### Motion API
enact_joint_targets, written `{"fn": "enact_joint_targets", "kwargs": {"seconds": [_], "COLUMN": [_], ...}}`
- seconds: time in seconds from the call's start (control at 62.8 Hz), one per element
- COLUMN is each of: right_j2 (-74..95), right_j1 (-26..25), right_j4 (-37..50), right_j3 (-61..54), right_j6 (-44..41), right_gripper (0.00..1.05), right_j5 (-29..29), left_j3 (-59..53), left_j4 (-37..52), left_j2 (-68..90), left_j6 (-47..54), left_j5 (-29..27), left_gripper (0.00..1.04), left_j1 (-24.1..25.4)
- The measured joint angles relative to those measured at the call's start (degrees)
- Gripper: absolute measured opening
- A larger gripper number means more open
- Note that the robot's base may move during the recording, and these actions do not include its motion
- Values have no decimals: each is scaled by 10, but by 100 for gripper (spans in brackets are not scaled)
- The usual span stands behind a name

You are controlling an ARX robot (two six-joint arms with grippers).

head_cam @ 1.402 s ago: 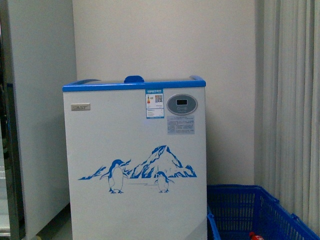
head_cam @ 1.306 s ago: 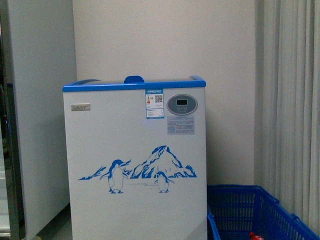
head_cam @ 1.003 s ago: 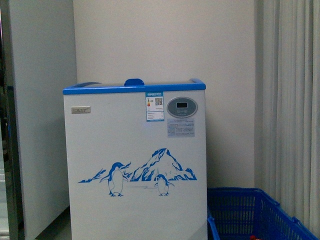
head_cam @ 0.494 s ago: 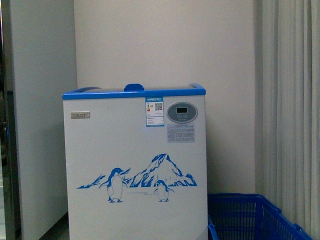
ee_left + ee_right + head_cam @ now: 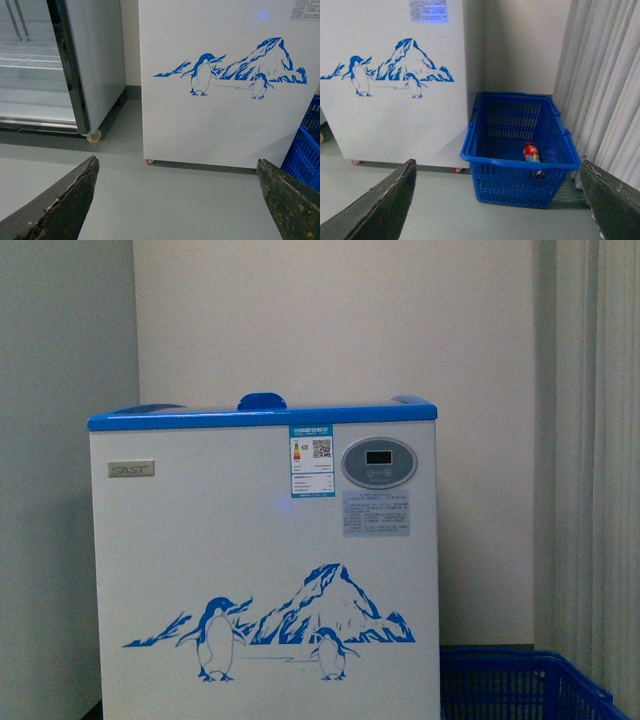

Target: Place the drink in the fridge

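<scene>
The fridge is a white chest with a blue rim and a penguin-and-mountain print, and it fills the front view. Its lid, with the blue handle, lies flat on the rim. The drink, a small bottle with a red cap and red label, rests inside the blue mesh basket to the right of the fridge. It is out of the front view. My right gripper hangs open over the floor, short of the basket. My left gripper is open too, low and facing the fridge front, holding nothing.
The basket rim shows at the front view's lower right. A pale curtain hangs right of the basket. A tall glass-door cabinet on castors stands left of the fridge. Grey floor lies between my grippers and the fridge.
The front view has risen and drawn closer, so the fridge looks larger. The drink's red cap, seen earlier at the bottom edge in the basket, has dropped out of that view.
</scene>
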Motion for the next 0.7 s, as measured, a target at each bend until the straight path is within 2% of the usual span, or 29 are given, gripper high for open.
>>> {"fn": "enact_joint_targets", "kwargs": {"seconds": [0.701], "right_j2": [0], "right_j1": [0], "right_j4": [0], "right_j3": [0], "right_j6": [0], "right_gripper": [97], "right_j5": [0], "left_j3": [0], "left_j4": [0], "left_j2": [0], "left_j6": [0], "left_j5": [0], "left_gripper": [97], "left_j1": [0]}}
